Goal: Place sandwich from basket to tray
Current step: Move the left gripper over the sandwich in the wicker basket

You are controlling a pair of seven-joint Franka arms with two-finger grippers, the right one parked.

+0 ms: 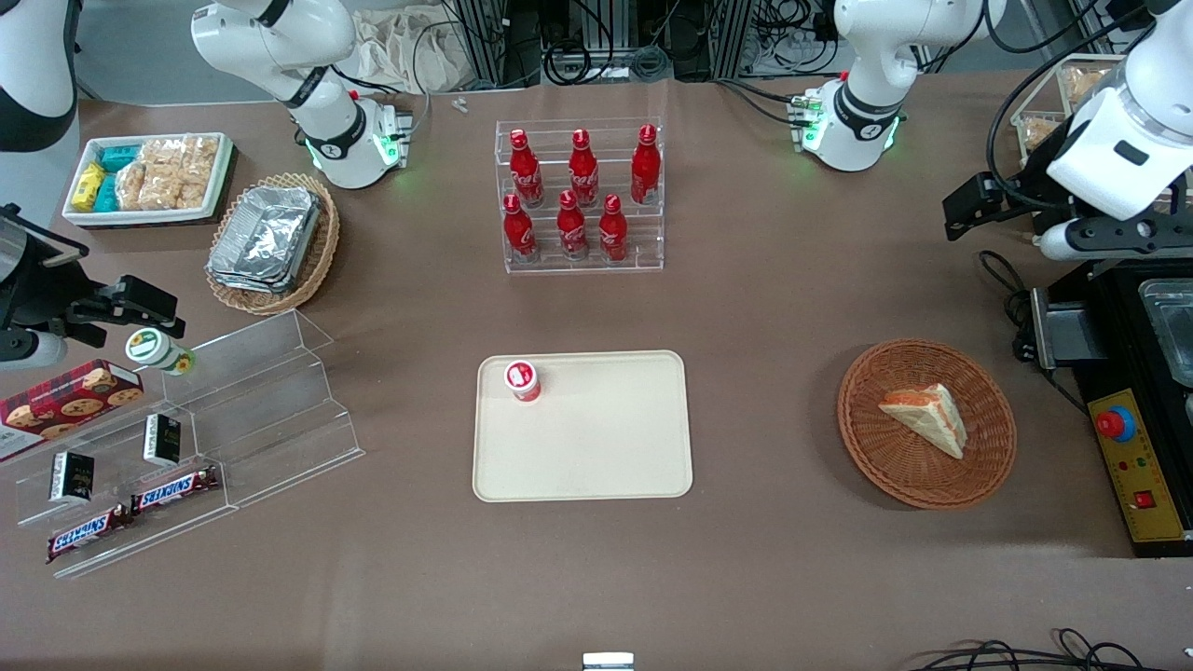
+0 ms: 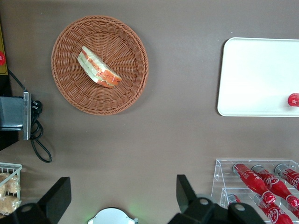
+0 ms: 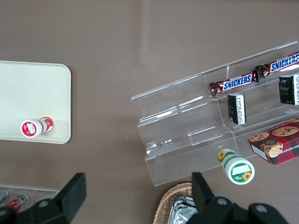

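The left arm's black two-finger gripper (image 2: 121, 198) hangs high above the brown table, fingers (image 2: 58, 198) spread wide and empty. Below it, the pale triangular sandwich (image 1: 925, 417) lies in the round reddish-brown wicker basket (image 1: 979, 466), well apart from the cream-beige rectangular plastic tray (image 1: 596, 447).

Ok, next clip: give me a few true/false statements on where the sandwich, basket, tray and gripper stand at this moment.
1. The sandwich lies in the basket. True.
2. The tray holds nothing. False: a small red-and-white container stands on it near one corner.
3. The gripper grips the sandwich. False: its fingers are open and apart from the basket, holding nothing.
4. The basket sits toward the working arm's end of the table from the tray. True.
5. The basket touches the tray. False: bare table separates them.
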